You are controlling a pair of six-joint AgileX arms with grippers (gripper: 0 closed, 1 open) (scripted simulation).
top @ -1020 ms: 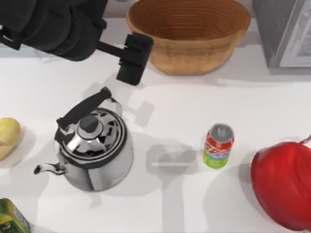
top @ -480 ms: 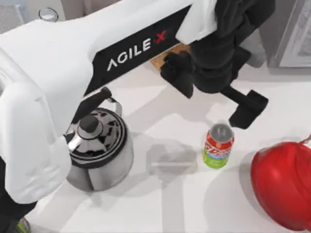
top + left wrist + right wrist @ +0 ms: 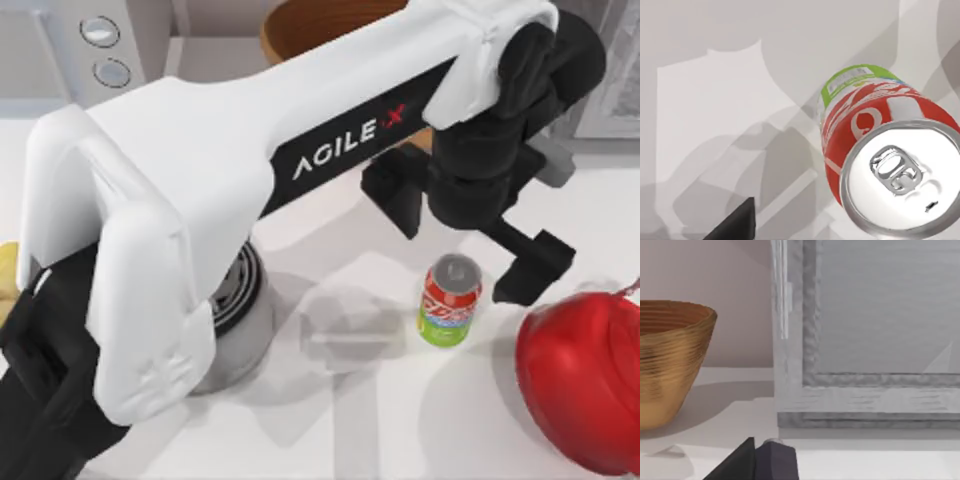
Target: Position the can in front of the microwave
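Observation:
The can stands upright right of the table's middle, silver lid up, with a red and green label. My left arm reaches across from the lower left. Its gripper hangs open just above and behind the can, one finger to the left and the other to the right, neither touching it. From the left wrist, the can lies close below. The microwave, pale with two round dials, sits at the far left corner. My right arm is parked, one dark fingertip showing far to the side, so its gripper is open.
A wicker basket sits at the back, partly under the arm. A speckled grey box fills the far right corner. A red rounded object lies right of the can. The steel kettle is half hidden under the arm.
My left arm has swung from the far left across the table, carrying its open gripper rightward and nearer until it hangs over the can. The can has stayed put.

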